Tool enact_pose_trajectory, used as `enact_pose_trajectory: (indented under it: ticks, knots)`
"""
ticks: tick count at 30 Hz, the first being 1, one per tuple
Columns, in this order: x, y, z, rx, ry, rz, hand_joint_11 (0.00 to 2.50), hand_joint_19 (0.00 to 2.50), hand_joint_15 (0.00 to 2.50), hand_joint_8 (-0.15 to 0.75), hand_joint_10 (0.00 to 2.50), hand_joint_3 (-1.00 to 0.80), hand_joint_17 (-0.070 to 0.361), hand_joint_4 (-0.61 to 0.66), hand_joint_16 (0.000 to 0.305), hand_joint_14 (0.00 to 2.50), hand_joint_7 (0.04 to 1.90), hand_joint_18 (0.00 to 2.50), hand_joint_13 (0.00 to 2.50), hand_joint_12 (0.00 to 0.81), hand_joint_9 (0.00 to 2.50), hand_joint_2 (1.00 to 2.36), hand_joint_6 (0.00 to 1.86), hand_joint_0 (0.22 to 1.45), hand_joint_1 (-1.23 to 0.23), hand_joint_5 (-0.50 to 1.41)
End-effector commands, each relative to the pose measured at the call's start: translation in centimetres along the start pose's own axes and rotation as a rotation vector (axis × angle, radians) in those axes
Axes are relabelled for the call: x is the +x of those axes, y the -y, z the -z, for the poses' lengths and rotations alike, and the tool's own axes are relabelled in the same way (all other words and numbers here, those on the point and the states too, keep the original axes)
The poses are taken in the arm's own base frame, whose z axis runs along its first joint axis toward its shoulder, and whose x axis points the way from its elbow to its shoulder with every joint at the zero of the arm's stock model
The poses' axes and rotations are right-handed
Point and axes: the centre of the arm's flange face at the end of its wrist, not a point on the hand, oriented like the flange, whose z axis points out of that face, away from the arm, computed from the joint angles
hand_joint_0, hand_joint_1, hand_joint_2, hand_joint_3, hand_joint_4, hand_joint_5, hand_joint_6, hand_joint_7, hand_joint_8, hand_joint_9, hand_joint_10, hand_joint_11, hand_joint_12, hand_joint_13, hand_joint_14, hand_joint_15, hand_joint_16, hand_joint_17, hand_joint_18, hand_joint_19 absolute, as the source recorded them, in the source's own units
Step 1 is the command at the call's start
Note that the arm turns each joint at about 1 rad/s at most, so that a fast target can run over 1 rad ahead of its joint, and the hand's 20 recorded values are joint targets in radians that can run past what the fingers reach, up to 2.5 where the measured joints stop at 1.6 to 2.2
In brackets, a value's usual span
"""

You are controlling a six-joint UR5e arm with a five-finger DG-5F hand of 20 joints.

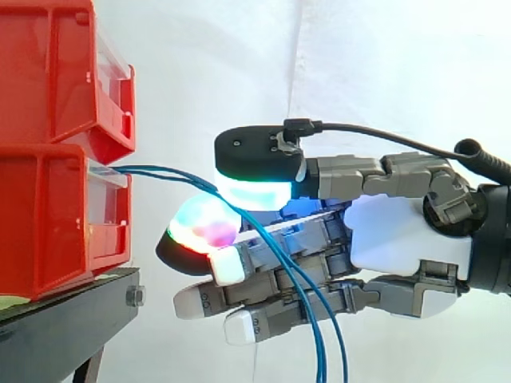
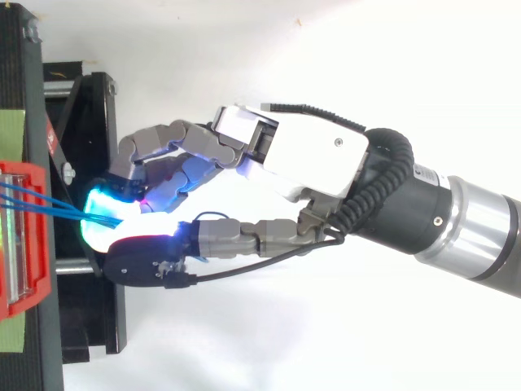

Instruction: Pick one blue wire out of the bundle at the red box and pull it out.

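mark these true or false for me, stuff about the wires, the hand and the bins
1. The blue wires come out of the front of the lower red bin. True.
2. Past the hand, the blue wires hang downward. True.
3. The hand is well clear of the blue wires, with its fingers straight. False: two of its glowing pads pinch the blue wires between them.
4. The lower red bin rests on a white table. False: it rests on a black stand.
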Motion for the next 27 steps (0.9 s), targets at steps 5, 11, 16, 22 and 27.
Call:
enact_pose_trajectory:
  ticks: [5,11,16,22,27]
  knots:
    - [-0.15,-0.23,-0.1,0.016,-0.002,0.004,0.59,0.32,0.22,0.401,0.01,-0.07,0.143,0.19,0.064,0.01,1.09,0.72,0.61,0.48,0.84,1.01,0.93,0.59,-0.82,-0.16]
    - [-0.31,-0.14,-0.14,0.016,-0.007,0.004,0.63,0.33,0.22,0.391,0.01,-0.1,0.134,0.22,0.06,0.01,1.08,0.7,0.58,0.463,0.8,1.02,0.94,0.6,-0.86,-0.18]
    - [-0.32,-0.2,-0.22,0.013,-0.014,0.003,0.64,0.32,0.22,0.378,0.01,-0.22,0.131,0.28,0.058,0.01,1.05,0.69,0.57,0.446,0.76,1.02,0.94,0.65,-0.9,-0.2]
    - [-0.42,-0.19,-0.25,0.013,-0.014,0.003,0.65,0.32,0.22,0.376,0.01,-0.37,0.132,0.28,0.059,0.01,1.03,0.7,0.57,0.447,0.75,1.01,0.94,0.66,-0.92,-0.2]
    - [-0.51,-0.17,-0.29,0.013,-0.014,0.003,0.64,0.36,0.23,0.387,0.02,-0.49,0.138,0.29,0.061,0.01,1.0,0.72,0.58,0.463,0.78,1.0,0.92,0.53,-0.8,-0.19]
